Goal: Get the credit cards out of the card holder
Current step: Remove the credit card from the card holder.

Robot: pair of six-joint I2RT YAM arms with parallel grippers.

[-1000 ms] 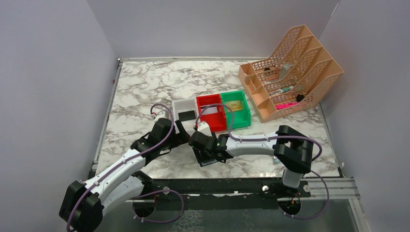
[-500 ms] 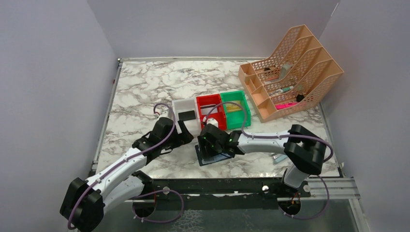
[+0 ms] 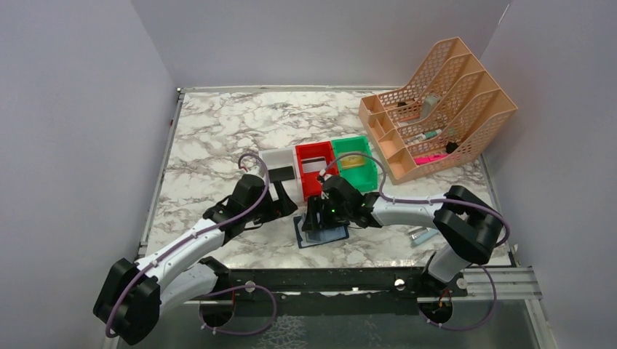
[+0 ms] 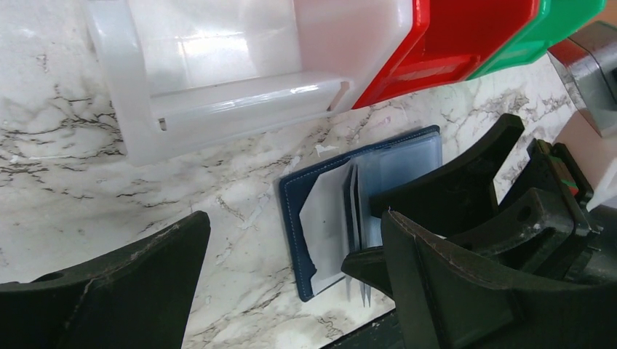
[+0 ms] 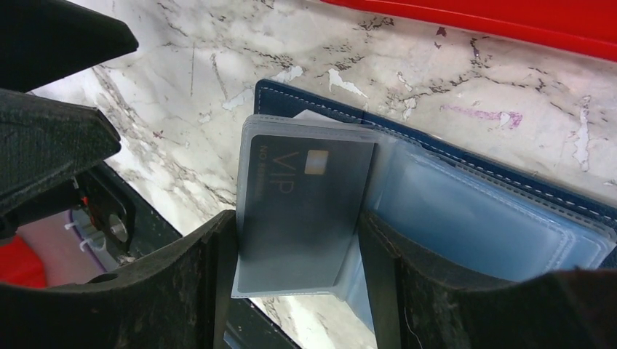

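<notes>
1. The card holder (image 3: 320, 234) lies open just nearside of the red bin (image 3: 314, 171), with a black credit card (image 5: 305, 196) sleeved inside.
2. The right gripper (image 5: 297, 218) straddles that sleeve; you cannot tell whether it pinches. The left gripper (image 4: 295, 218) hangs spread and empty.
3. Extraction step: next you likely need a firm pinch, then slide the card free.

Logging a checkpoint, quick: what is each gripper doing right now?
Left gripper: open, holding nothing.
Right gripper: jaws closed on the dark VIP card, in its clear sleeve of the card holder.

White arm links (image 3: 178, 249), black joints (image 3: 247, 195), looping purple cables (image 3: 246, 155), seemingly scuffed black gripper fingers (image 4: 109, 291)
</notes>
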